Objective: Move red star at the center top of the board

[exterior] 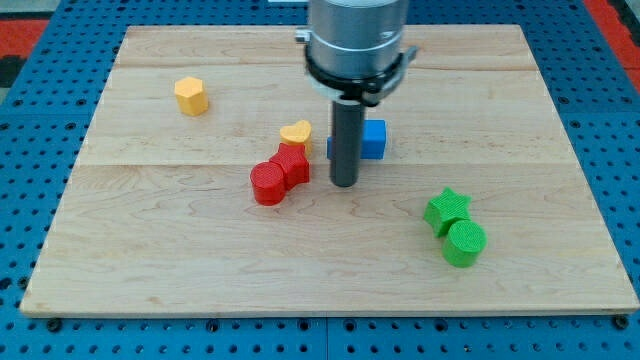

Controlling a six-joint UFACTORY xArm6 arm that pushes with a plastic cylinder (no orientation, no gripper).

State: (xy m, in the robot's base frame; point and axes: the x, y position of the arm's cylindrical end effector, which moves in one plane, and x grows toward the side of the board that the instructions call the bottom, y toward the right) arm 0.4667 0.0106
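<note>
The red star (292,164) lies near the middle of the wooden board (180,250), touching a red cylinder (268,185) at its lower left and a yellow heart (296,133) at its upper side. My tip (343,184) is down on the board just to the right of the red star, a small gap apart. The rod stands in front of a blue cube (372,139) and hides its left part.
A yellow hexagon-like block (191,96) sits at the view's upper left. A green star (446,209) and a green cylinder (464,243) touch each other at the view's lower right. The board rests on a blue pegboard surface.
</note>
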